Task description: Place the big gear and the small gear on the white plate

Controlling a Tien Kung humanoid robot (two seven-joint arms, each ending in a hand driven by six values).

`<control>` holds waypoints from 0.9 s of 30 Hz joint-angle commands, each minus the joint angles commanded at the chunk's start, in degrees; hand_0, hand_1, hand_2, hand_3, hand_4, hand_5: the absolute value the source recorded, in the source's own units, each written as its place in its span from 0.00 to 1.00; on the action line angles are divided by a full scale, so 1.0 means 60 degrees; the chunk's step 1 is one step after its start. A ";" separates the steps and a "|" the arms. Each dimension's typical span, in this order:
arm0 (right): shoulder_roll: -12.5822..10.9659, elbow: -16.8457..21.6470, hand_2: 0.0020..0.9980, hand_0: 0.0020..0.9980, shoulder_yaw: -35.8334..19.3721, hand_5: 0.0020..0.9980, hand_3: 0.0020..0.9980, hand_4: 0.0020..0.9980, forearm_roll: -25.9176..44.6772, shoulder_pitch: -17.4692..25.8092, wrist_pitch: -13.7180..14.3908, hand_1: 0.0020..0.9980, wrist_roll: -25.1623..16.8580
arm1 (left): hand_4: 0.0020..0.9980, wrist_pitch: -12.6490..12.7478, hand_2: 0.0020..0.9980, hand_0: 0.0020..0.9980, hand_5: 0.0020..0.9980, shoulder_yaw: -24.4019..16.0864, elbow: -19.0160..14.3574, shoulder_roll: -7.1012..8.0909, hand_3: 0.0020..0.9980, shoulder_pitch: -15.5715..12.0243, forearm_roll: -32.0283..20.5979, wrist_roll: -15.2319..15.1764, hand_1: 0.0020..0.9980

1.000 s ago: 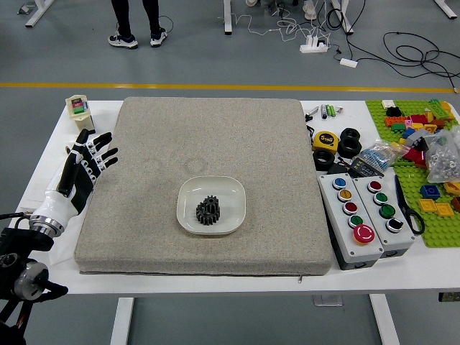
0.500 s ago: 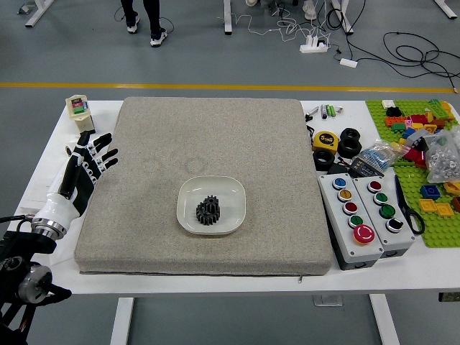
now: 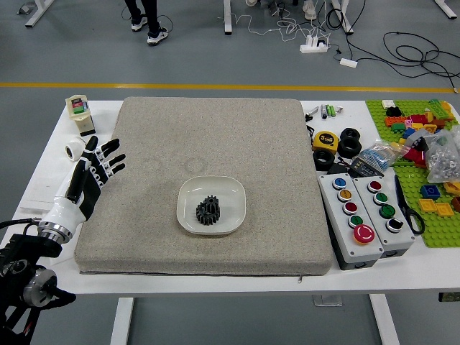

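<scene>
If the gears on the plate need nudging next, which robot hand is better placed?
Left, probably: the left robot hand is open at the left edge of the mat; the right is out of view.

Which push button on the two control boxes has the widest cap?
The bright red mushroom button at the near end of the left control box; every other button on either box has a clearly smaller cap.
</scene>
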State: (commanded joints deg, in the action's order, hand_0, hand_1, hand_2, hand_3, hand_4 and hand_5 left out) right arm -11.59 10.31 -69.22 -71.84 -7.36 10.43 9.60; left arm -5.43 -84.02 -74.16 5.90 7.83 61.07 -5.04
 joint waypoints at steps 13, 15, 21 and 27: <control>-0.0008 0.0000 0.77 0.70 0.0053 0.65 0.62 0.84 0.0112 -0.0014 0.0006 0.69 -0.0023 | 0.95 0.0102 0.96 0.86 1.00 -0.0027 -0.0008 -0.0074 0.86 -0.0024 0.0167 -0.0023 0.91; -0.0009 0.0000 0.77 0.70 0.0066 0.65 0.62 0.84 0.0137 -0.0021 0.0009 0.69 -0.0027 | 0.95 0.0096 0.96 0.86 1.00 -0.0034 -0.0003 -0.0086 0.86 -0.0012 0.0173 -0.0014 0.91; -0.0008 0.0000 0.77 0.70 0.0074 0.65 0.62 0.84 0.0169 -0.0034 0.0016 0.69 -0.0033 | 0.95 0.0081 0.96 0.86 1.00 -0.0121 0.0014 -0.0118 0.86 -0.0030 0.0212 0.0026 0.91; -0.0004 0.0000 0.77 0.70 0.0099 0.65 0.62 0.84 0.0212 -0.0035 0.0022 0.69 -0.0034 | 0.95 0.0068 0.96 0.86 1.00 -0.0151 0.0006 -0.0110 0.86 -0.0015 0.0228 0.0050 0.91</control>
State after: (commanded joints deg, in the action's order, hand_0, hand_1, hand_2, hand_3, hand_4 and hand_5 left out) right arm -11.61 10.31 -68.63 -70.57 -7.57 10.56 9.40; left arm -5.02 -84.93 -74.12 5.24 7.74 62.44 -4.74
